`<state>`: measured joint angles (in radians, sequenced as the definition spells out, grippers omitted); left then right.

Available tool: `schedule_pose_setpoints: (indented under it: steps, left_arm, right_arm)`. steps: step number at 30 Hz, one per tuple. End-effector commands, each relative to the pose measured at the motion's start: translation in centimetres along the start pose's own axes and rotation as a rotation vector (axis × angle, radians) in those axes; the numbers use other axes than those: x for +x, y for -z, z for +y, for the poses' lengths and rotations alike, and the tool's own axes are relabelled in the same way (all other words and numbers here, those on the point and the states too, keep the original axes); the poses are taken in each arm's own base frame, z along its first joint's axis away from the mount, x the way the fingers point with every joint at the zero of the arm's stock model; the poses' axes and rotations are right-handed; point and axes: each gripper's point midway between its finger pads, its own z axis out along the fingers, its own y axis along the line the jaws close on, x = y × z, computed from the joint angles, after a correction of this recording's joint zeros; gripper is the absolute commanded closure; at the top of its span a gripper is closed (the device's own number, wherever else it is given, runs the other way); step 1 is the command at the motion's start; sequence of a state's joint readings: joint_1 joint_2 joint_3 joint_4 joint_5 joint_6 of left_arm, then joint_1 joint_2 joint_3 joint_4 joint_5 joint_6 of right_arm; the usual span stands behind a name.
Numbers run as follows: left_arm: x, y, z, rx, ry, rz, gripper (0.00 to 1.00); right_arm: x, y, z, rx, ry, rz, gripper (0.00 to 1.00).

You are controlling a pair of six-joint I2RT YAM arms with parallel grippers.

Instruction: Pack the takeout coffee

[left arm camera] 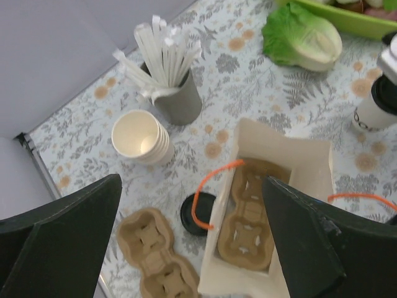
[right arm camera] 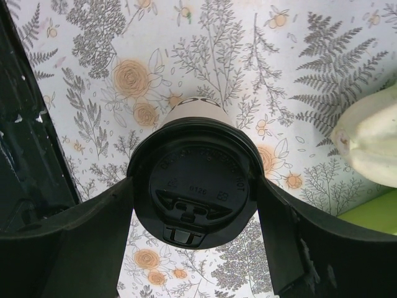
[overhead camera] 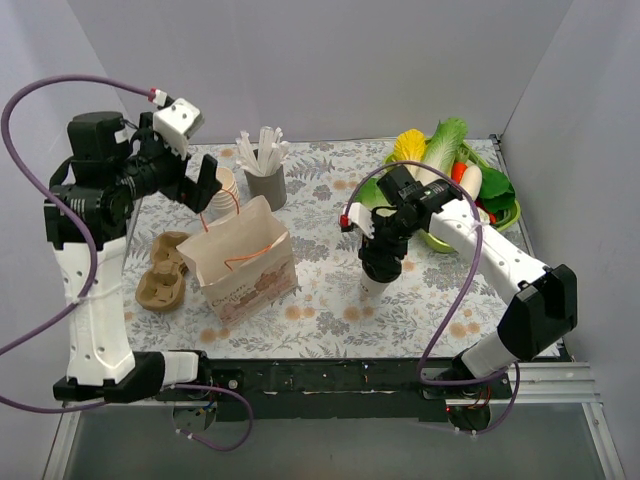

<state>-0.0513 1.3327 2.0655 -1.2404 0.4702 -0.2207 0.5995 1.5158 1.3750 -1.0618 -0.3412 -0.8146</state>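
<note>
Clasping the takeout coffee (right arm camera: 193, 177): right pincer (right arm camera: 193, 198); left pincer (left arm camera: 191, 183) gapes above bag (left arm camera: 310, 162).

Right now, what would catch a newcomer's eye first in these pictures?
The right fingers grip the black-lidded takeout coffee, centre right. Left of it stands an open paper bag holding a cardboard carrier, the left fingers spread above. Bright vegetables fill the far-right corner.

bag (overhead camera: 245, 265): left of takeout coffee (overhead camera: 375, 288), well apart
carrier (left arm camera: 247, 218): inside bag
straw holder (overhead camera: 266, 184): behind bag
cup stack (overhead camera: 227, 186): just left of straw holder
</note>
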Motion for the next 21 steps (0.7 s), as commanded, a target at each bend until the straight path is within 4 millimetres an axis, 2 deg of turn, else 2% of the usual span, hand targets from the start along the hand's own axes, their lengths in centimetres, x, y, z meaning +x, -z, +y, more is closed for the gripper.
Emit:
schedule_pose_setpoints:
  steps: [1, 2, 3, 4, 5, 9, 15, 18, 19, 21]
  left_arm:
    - [5.1, 3.4, -2.4, -0.019, 0.011, 0.141, 0.02]
    - [8.1, 2.4, -2.5, -0.011, 0.042, 0.228, 0.02]
    - [9.0, 2.7, -2.9, -0.014, 0.044, 0.243, 0.02]
    - [9.8, 2.3, -2.7, -0.022, 0.057, 0.261, 0.02]
    - [11.8, 1.6, -2.9, -0.014, 0.087, 0.316, 0.03]
    - [14.7, 0.2, -2.7, -0.020, 0.122, 0.398, 0.07]
    - [16.0, -2.0, -2.2, 0.025, 0.094, 0.435, 0.15]
    - [16.5, -2.8, -3.2, 0.131, 0.067, 0.448, 0.35]
    - [16.5, -2.5, -4.2, 0.192, 0.076, 0.452, 0.49]
    - [16.6, -2.9, -4.7, 0.235, 0.079, 0.457, 0.62]
  right_arm:
    - [-3.2, 1.8, -2.7, 0.083, -0.060, -0.125, 0.99]
    - [-3.6, 1.9, -3.2, 0.088, -0.079, -0.141, 0.99]
    - [-4.0, 2.3, -3.7, 0.093, -0.093, -0.158, 0.99]
    - [-5.3, 3.3, -4.3, 0.111, -0.086, -0.198, 0.99]
    - [-5.8, 3.7, -4.7, 0.117, -0.094, -0.216, 0.99]
    - [-7.9, 6.2, -5.5, 0.164, -0.089, -0.295, 0.99]
    - [-9.3, 7.3, -4.2, 0.123, -0.124, -0.363, 0.99]
    - [-9.9, 7.9, -3.6, 0.091, -0.106, -0.369, 0.99]
    - [-10.0, 8.0, -3.6, 0.086, -0.110, -0.369, 0.99]
    - [-10.5, 8.9, -3.5, 0.090, -0.099, -0.379, 0.99]
